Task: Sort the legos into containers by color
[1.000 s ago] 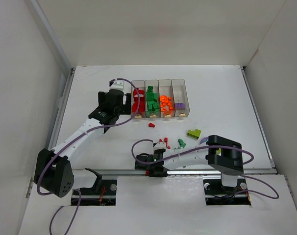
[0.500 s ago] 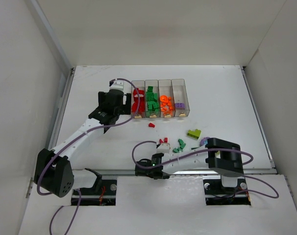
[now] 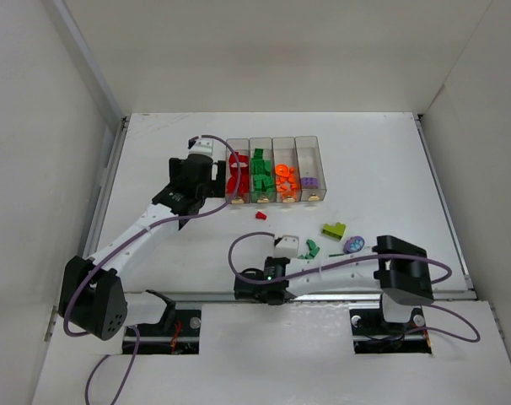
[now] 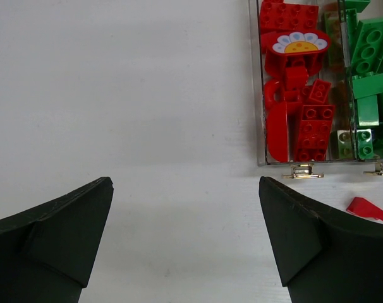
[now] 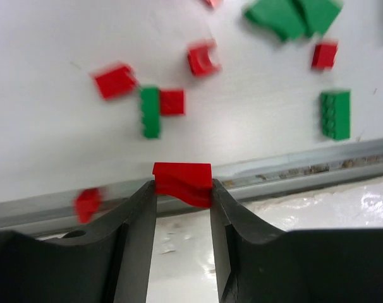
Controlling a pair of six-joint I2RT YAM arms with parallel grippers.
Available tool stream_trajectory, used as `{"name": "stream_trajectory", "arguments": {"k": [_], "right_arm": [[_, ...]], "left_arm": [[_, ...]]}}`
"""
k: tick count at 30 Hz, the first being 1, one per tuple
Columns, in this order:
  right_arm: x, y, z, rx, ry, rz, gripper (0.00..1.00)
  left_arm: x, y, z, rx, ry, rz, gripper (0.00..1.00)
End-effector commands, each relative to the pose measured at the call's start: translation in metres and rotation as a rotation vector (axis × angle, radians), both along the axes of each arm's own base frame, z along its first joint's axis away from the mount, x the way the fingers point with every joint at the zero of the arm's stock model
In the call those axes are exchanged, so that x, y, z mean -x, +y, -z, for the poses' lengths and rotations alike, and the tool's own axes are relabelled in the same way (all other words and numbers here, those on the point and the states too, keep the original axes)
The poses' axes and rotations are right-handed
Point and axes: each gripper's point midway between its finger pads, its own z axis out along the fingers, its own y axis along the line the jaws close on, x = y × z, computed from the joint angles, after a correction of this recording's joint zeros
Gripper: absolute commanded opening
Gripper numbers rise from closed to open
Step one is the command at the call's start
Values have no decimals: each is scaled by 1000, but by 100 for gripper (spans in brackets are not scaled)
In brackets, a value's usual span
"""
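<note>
your right gripper (image 5: pixel 182 189) pinches a red brick (image 5: pixel 182 181) at the near edge of the table (image 3: pixel 390 169). your left gripper (image 4: pixel 185 208) hangs wide open and empty, just left of the bins (image 3: pixel 312 152). next, judged: carry the brick far-left and drop it in the leftmost, red bin (image 4: pixel 255 95).

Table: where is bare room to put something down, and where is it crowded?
Bare: the strip behind the containers; the wide patch right of them up to the wall. Crowded: the near middle, where loose legos lie by the right gripper.
</note>
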Motion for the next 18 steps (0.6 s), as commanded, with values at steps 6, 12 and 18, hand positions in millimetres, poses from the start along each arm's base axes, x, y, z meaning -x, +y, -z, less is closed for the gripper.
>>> {"name": "stream_trajectory", "arguments": {"k": [6, 12, 18], "right_arm": [[-103, 31, -137, -215, -357, -109, 4], [-202, 66, -171, -287, -414, -227, 1], [-285, 93, -181, -328, -428, -370, 1]], "left_arm": [[-2, 8, -21, 17, -56, -79, 100], [3, 32, -36, -42, -52, -190, 100], [7, 46, -43, -58, -15, -239, 100]]}}
